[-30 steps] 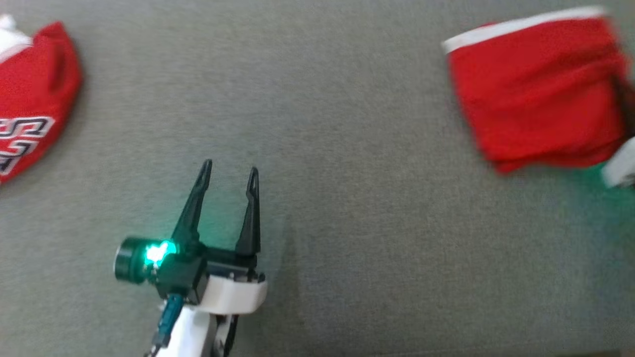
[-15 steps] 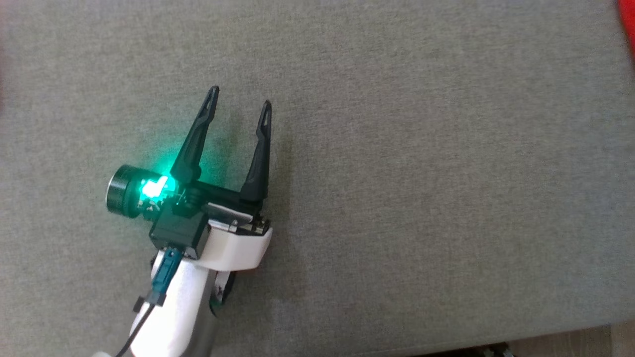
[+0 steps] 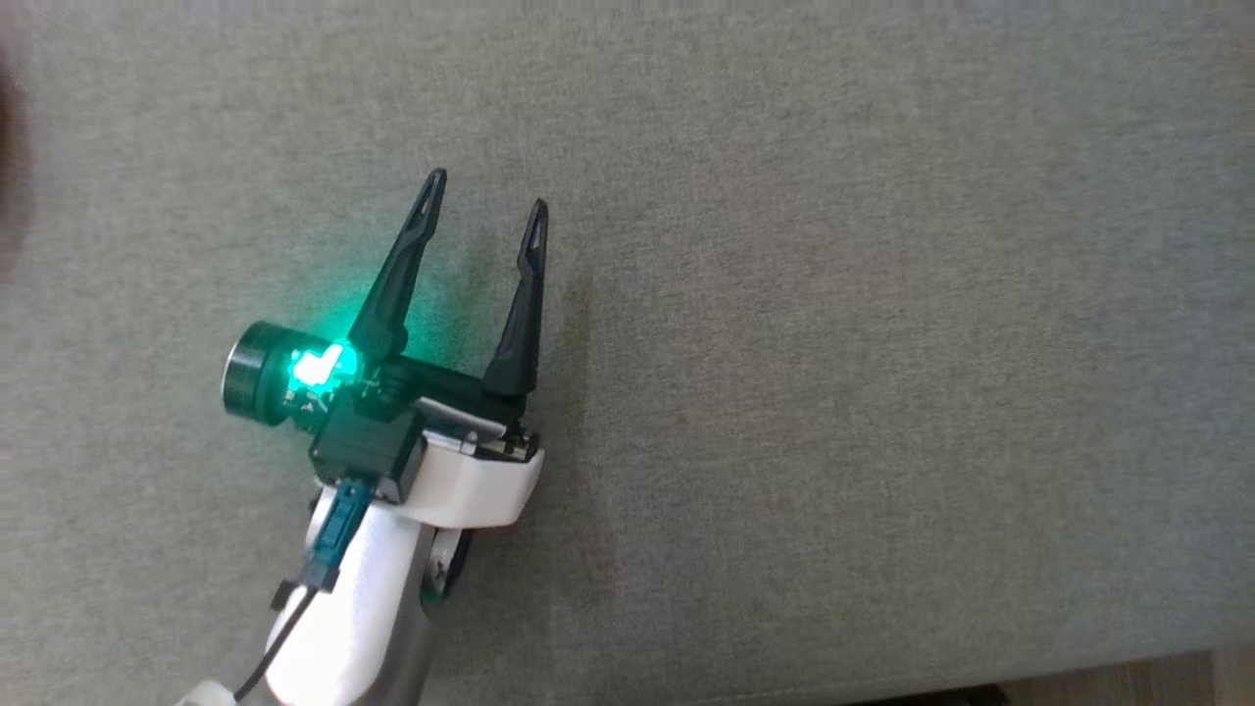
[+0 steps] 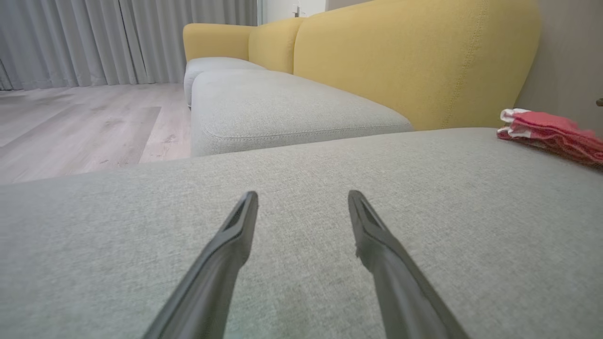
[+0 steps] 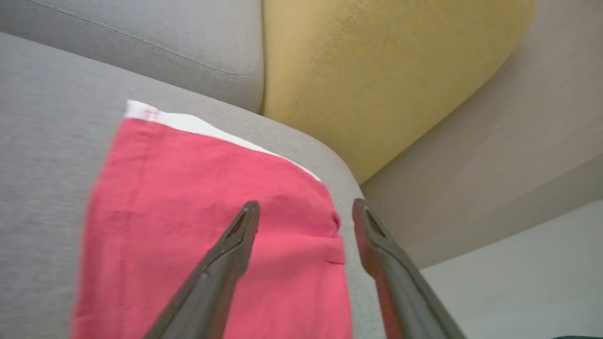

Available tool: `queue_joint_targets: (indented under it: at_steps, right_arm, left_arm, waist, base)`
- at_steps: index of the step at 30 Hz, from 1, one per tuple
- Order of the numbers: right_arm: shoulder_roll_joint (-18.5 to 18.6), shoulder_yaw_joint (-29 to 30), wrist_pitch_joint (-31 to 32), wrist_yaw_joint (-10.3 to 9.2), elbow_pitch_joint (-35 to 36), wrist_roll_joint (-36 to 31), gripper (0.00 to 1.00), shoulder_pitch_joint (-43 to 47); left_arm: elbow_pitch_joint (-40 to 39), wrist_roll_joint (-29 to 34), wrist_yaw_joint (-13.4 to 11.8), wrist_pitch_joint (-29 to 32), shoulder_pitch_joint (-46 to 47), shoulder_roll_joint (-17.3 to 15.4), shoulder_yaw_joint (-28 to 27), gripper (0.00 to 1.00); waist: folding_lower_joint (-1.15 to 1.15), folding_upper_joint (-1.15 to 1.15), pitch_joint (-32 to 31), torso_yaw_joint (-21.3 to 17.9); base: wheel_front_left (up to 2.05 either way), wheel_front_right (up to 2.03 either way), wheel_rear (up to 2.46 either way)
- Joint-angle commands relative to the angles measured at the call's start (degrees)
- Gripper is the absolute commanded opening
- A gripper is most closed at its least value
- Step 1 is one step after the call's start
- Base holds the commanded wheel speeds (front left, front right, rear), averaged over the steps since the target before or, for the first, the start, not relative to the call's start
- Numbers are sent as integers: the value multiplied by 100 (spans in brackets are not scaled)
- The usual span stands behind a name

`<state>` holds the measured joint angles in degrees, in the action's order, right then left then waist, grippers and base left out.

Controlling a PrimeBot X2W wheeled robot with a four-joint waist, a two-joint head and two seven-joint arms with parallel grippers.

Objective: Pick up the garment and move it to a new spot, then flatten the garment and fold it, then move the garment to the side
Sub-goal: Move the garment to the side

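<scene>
- The right gripper [image 5: 305, 203] has just let go. A second ago it was clamped on the folded red garment [image 5: 188, 212]; now its fingers stand wide apart above the cloth with nothing between them.
- The garment lies on the grey seat cushion [image 5: 42, 141], near its rounded corner beside the yellow backrest [image 5: 377, 70]. Its white-trimmed edge is the side farthest from the fingers. It reads as a compact folded rectangle, though blur hides the finer creases.
- The left gripper [image 3: 487, 191] is as it was — fingers wide, empty, over bare cushion. It is well apart from the garment, which the left wrist view puts far off to the right.
- The head camera has swung since the earlier pictures, so the shift in that view is the camera's and not the garment's.
- Judgement: a release at the cushion's side suggests the last step — setting the garment aside — is done or nearly so. What remains is probably drawing the right arm clear without snagging the top layer.
</scene>
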<state>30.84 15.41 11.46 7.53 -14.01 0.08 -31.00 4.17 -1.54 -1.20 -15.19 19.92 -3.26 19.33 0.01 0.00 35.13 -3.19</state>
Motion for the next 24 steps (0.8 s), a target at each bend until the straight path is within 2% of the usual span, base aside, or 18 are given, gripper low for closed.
queue_joint_targets:
  at_steps: [1, 7, 11, 14, 18, 22, 24]
  right_arm:
    - [-65, -132, -124, -4, 230, 18, 100, 244]
    - [-896, -1264, -924, -4, 85, 505, 100, 610]
    - [-1286, -2101, -1735, -4, -437, 970, 100, 874]
    - [-1597, -2497, -2342, -4, -942, 1270, 100, 1118]
    - [-2032, -2826, -2628, -4, -1360, 1473, 100, 1453]
    - [-2383, -2856, -2643, -4, -918, 1461, 100, 1920]
    - [-2445, -2812, -2643, -4, -782, 1432, 100, 2063]
  left_arm:
    - [-34, -18, -48, 19, -126, -55, -176, 100]
    - [88, -166, -190, 19, -483, -24, -279, 100]
    - [228, -317, -268, 19, -802, 0, -361, 100]
    - [350, -479, -304, 19, -1056, 17, -419, 100]
    - [491, -697, -348, 19, -1393, 30, -524, 100]
    - [589, -800, -416, 19, -1706, 35, -614, 100]
    - [605, -810, -433, 19, -1779, 35, -634, 100]
  waist:
    - [-1, 0, -284, 27]
    - [-1, 0, -1044, 96]
    - [-1, 0, -1651, 203]
    - [-1, 0, -2153, 339]
    - [-1, 0, -2729, 508]
    - [-1, 0, -3229, 643]
    - [-1, 0, -3331, 668]
  base:
    - [0, 0, 0]
    - [0, 0, 0]
    - [0, 0, 0]
    - [0, 0, 0]
    - [0, 0, 0]
    - [0, 0, 0]
    - [0, 0, 0]
